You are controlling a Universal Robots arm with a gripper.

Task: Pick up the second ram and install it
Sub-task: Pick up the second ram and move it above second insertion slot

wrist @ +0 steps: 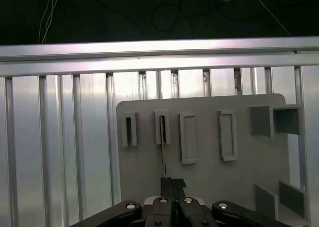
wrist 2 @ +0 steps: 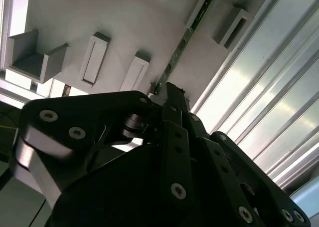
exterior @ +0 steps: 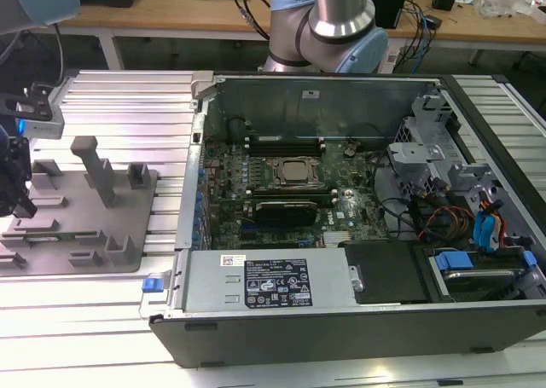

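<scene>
Closed end effector [wrist: 173, 183] pinches one end of the second ram [wrist: 163, 157], edge-up in the grey tray [wrist: 209, 182].

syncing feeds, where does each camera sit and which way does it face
exterior view: off the arm, looking down on the open computer case and grey tray; arm and gripper show.
first wrist view: on the wrist, looking past the gripper at grey tray and second ram.
second wrist view: on the wrist, obliquely past the gripper onto the second ram.
shared: gripper, grey tray.
</scene>
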